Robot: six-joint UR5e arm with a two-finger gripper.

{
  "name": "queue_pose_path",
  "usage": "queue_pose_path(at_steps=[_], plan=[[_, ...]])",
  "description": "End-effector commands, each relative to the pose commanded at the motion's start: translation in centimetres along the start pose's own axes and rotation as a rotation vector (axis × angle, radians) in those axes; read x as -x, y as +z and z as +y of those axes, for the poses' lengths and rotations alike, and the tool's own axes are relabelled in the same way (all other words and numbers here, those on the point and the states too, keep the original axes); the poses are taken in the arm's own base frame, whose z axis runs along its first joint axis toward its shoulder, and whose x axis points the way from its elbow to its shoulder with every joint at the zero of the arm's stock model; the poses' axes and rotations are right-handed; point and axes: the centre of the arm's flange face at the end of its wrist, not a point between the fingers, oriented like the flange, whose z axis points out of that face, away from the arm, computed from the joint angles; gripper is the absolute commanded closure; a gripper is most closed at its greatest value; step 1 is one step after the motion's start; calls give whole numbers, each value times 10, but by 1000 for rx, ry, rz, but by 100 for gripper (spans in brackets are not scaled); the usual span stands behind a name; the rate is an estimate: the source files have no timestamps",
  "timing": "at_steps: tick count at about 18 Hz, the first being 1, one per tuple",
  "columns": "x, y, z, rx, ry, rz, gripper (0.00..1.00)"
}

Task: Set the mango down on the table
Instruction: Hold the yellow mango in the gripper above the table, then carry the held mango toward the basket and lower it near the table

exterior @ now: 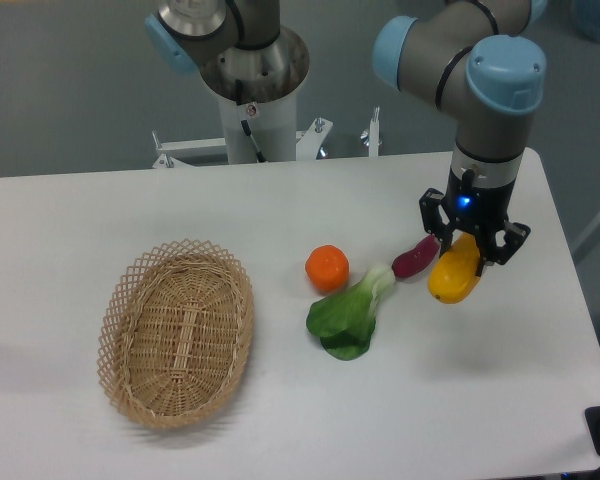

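Note:
The mango [454, 276] is yellow-orange and oblong, tilted, at the right side of the white table [500, 390]. My gripper [467, 250] comes down from above and its black fingers are closed around the mango's upper end. The mango's lower end hangs well above the tabletop. The arm's grey wrist with a blue light stands slightly tilted over it.
A magenta-purple vegetable [414, 258] lies just left of the mango. A green leafy vegetable [348, 316] and a round orange [327, 268] lie at mid-table. An oval wicker basket [176, 332] stands empty at the left. The table's right edge is near the gripper.

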Motion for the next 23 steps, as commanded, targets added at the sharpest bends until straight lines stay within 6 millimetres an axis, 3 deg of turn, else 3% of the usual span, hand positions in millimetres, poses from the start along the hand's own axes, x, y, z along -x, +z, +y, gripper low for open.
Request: queue_pose_path(at_steps=[7, 13, 18, 23], plan=[[1, 1, -3, -1, -8, 1, 54], [0, 15, -17, 1, -56, 5, 54], [-17, 40, -77, -45, -169, -49, 54], [-44, 79, -132, -75, -271, -37, 53]])
